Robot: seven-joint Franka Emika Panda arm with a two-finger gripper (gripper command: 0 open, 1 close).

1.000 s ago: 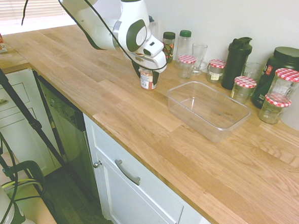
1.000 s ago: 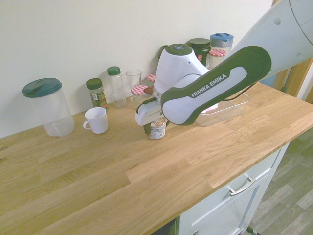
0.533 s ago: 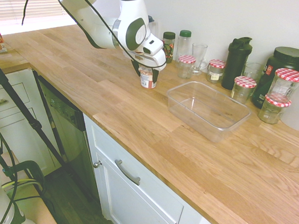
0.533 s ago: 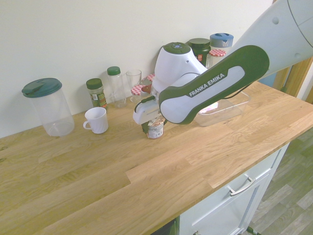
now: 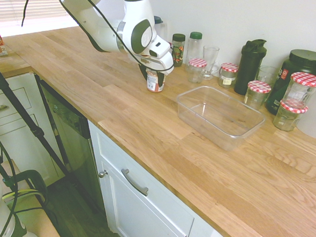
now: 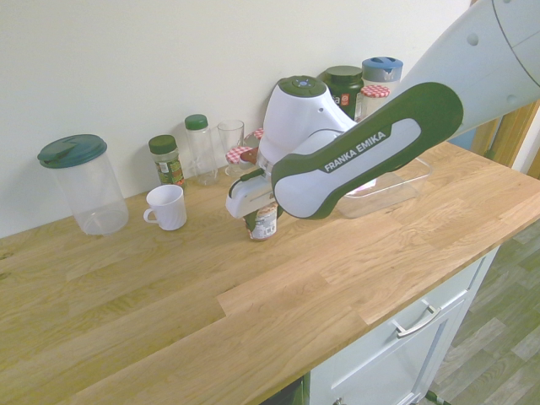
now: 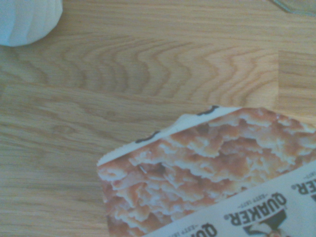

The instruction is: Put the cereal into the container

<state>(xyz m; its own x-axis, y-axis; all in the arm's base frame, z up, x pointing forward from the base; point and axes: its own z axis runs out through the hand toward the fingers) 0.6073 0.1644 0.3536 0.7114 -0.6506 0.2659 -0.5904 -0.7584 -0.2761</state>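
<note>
Cereal cup [image 5: 156, 81], one: small, roughly cylindrical, white with red-orange print; close up, the wrapper carries a picture of pale and reddish-brown flakes, a white edge above it, and a white band with repeated dark "QUAKER" lettering and a partly seen figure. Position: outside the container [image 5: 201, 122], a clear, shallow rectangular tub, and near the white mug [image 6: 167, 208]; leaning slightly in the second exterior view, contact with the wooden countertop [image 5: 148, 130] not discernible. Gripper [image 5: 154, 76]: dark fingers clamped about the cup's upper part.
</note>
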